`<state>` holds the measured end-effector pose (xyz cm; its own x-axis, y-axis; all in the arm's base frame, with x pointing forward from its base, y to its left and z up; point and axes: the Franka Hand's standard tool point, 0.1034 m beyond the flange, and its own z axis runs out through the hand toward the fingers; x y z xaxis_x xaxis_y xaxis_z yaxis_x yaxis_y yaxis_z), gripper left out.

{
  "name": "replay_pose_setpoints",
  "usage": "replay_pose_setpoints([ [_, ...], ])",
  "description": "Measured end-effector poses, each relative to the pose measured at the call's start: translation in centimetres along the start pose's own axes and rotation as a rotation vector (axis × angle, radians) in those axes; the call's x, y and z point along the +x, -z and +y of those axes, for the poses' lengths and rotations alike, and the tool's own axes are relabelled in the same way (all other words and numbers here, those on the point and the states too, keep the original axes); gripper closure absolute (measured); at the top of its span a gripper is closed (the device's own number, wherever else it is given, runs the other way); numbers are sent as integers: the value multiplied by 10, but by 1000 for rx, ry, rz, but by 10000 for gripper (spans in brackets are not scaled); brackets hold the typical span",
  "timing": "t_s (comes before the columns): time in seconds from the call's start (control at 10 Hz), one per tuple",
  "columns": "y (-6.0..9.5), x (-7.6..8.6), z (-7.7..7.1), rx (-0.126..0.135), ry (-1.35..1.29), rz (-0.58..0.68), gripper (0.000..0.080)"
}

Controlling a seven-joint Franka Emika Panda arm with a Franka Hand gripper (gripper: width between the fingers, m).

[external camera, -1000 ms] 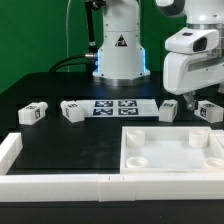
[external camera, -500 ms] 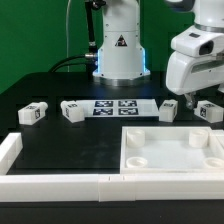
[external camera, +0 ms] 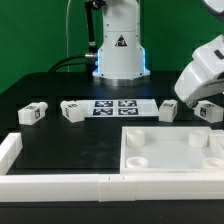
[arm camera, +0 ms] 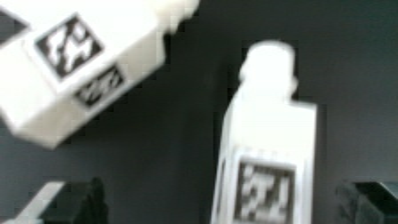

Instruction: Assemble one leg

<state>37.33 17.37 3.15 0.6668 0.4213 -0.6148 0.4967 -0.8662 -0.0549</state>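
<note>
black table point(external camera: 60, 140), blurred leg point(arm camera: 270, 140) between parted pincer point(arm camera: 222, 205), fingertips point(arm camera: 68, 205) cropped

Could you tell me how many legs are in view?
4: one leg at the exterior view's far left, another beside the marker board, two at its right. Others may be hidden.

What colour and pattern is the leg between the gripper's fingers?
The leg is white with a black-and-white square tag; wrist view shows it best.

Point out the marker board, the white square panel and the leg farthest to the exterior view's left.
marker board point(external camera: 115, 106): exterior view, middle of its top face.
white square panel point(external camera: 173, 153): exterior view, bare floor between its sockets.
leftmost leg point(external camera: 33, 113): exterior view, its tagged front face.
</note>
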Motion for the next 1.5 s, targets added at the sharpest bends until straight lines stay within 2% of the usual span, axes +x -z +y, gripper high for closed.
replay_pose_setpoints([
  [0.2, -9, 2, -10, -1, -9, -154, 150],
  [0.3, -15, -3, -15, -5, -13, -267, 150],
  [0.5, -20, 4, -21, -6, -2, -368, 150],
  [0.6, -22, 10, -20, -2, -2, -344, 150],
  [1.0, -24, 10, -10, 12, 14, -340, 150],
  [1.2, -24, 10, -9, 12, 13, -340, 417],
  [1.3, -24, 10, -9, 12, 13, -340, 417],
  [1.4, -24, 10, -9, 13, 13, -340, 512],
  [1.5, -24, 10, -9, 13, 13, -340, 512],
])
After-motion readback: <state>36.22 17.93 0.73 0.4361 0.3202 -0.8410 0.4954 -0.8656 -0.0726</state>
